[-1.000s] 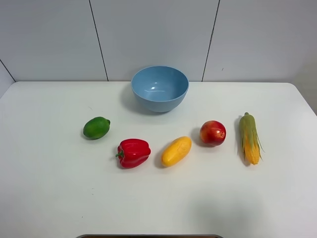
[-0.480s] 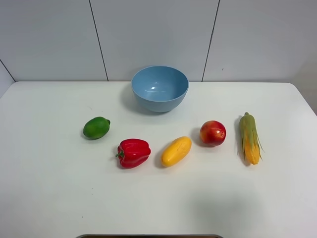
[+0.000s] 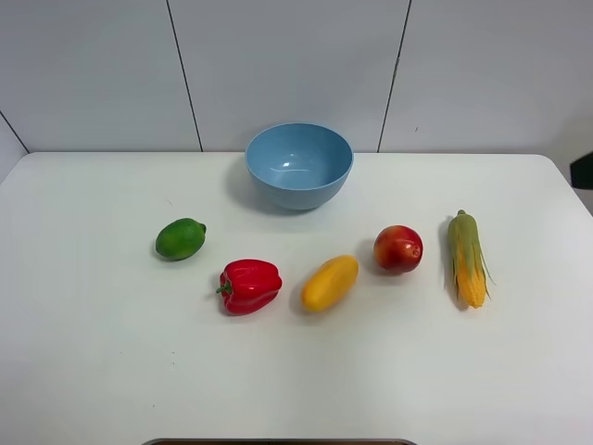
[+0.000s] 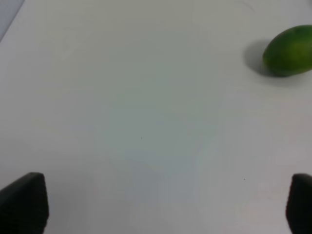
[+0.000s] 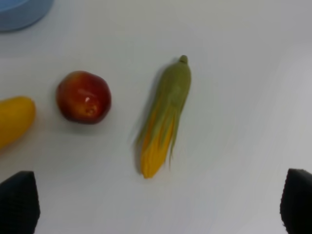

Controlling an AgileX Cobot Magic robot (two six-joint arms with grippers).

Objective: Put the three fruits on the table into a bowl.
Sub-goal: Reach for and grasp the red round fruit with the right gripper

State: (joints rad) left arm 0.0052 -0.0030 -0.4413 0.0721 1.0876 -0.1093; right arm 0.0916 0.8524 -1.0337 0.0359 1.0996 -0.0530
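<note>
Dark shape (image 3: 584, 170) has appeared at right edge of table (image 3: 93, 371); both jaws gape, empty.

Pepper (image 3: 248, 286) on its side, stem pointing left. Corn (image 3: 466, 257) well right of it, yellow end probably bare kernels.

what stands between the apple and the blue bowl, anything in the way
Nothing visible does. Only bare table separates the apple from the bowl. The mango lies to the apple's left in the high view and the corn to its right, both off that line.
</note>
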